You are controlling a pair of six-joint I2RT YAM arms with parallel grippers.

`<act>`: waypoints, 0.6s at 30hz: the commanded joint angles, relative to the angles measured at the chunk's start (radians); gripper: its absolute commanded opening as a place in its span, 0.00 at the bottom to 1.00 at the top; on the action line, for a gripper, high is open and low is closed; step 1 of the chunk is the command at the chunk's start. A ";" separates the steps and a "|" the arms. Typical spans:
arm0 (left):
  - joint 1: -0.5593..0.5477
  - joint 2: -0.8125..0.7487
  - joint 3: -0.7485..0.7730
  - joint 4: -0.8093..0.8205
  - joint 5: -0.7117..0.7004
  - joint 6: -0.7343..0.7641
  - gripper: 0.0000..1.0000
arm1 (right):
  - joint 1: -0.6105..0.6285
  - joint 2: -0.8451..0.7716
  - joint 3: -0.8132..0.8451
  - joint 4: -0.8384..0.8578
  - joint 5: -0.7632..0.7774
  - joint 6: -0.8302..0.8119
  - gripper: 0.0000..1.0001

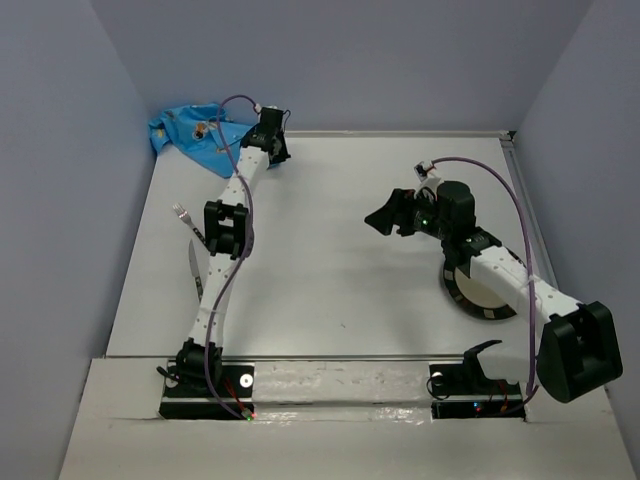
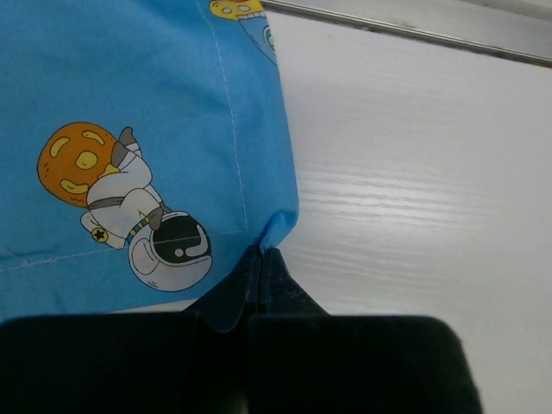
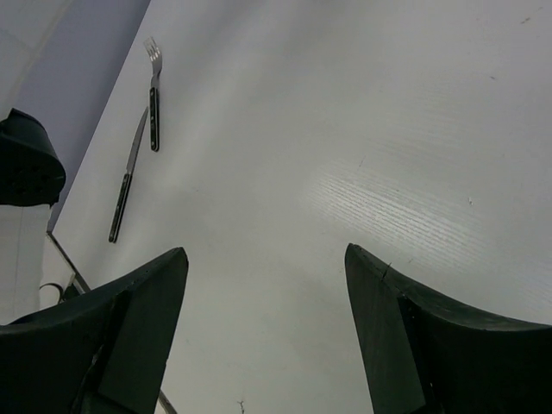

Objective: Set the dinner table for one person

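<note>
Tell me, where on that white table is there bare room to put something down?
The table is bare through its middle, between the left arm and the plate. Crowded: fork and knife by the left edge, blue mat in the far-left corner.

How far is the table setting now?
Nothing looks set yet. In hand: the left gripper pinches a corner of the crumpled blue mat at the far left. Left: spread it, then place the plate, fork and knife. The right gripper is open, empty.
</note>
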 commanded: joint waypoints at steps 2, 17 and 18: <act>-0.098 -0.186 0.130 -0.021 0.151 -0.008 0.00 | 0.011 0.005 0.036 0.007 0.030 -0.018 0.79; -0.287 -0.700 0.230 0.005 0.098 0.047 0.00 | 0.011 -0.104 0.058 -0.073 0.075 -0.026 0.82; -0.285 -0.709 0.230 0.005 0.098 0.043 0.00 | 0.011 -0.110 0.059 -0.080 0.088 -0.029 0.82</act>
